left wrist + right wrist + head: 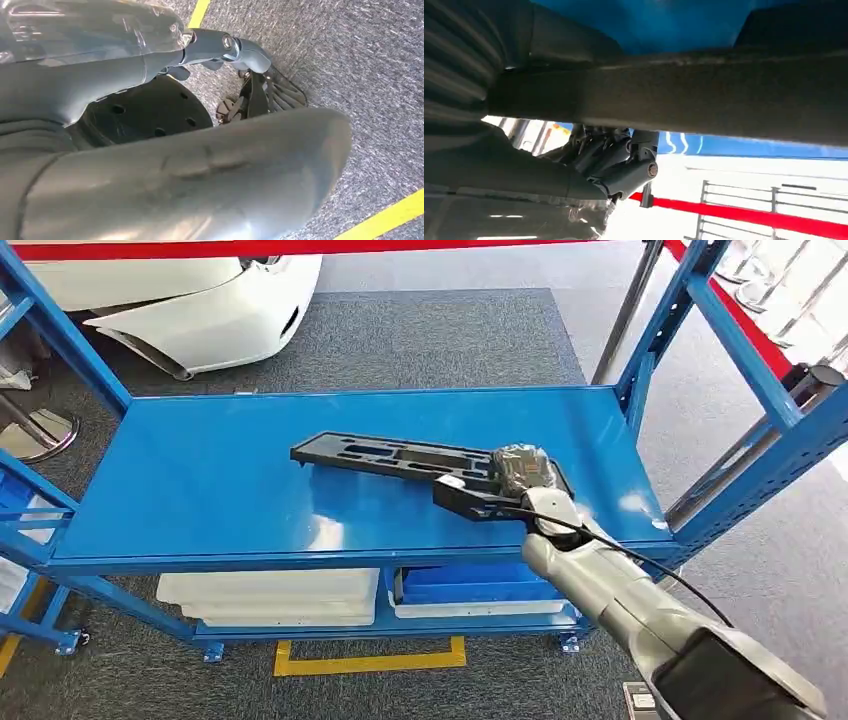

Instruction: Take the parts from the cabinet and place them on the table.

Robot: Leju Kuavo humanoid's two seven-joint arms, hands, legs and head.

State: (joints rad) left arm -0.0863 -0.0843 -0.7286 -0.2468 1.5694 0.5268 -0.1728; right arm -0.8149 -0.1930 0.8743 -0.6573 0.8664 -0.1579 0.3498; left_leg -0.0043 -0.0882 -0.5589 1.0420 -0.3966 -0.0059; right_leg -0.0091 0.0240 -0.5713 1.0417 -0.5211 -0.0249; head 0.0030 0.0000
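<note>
On the grey carpet stands the blue steel rack (200, 480), top shelf glossy. Behind it, far left, a white car bumper panel (200, 315); a red beam (420, 246) runs along the top of the head view. Lower shelf: stacked white bins (270, 595) on the left, a blue bin (470, 582) nested in a white one on the right. Yellow floor tape (370, 658) marks the carpet just in front of the rack.

Black plastic part (390, 457), long and flat with cut-outs, lies diagonally on the top shelf, right of centre. Right hand (520, 475) is on its near-right end; right wrist view shows the fingers (616, 155) curled around the part's edge, so it grips it.

Left hand (240, 55) hangs over the carpet, fingers apart, holding nothing.
</note>
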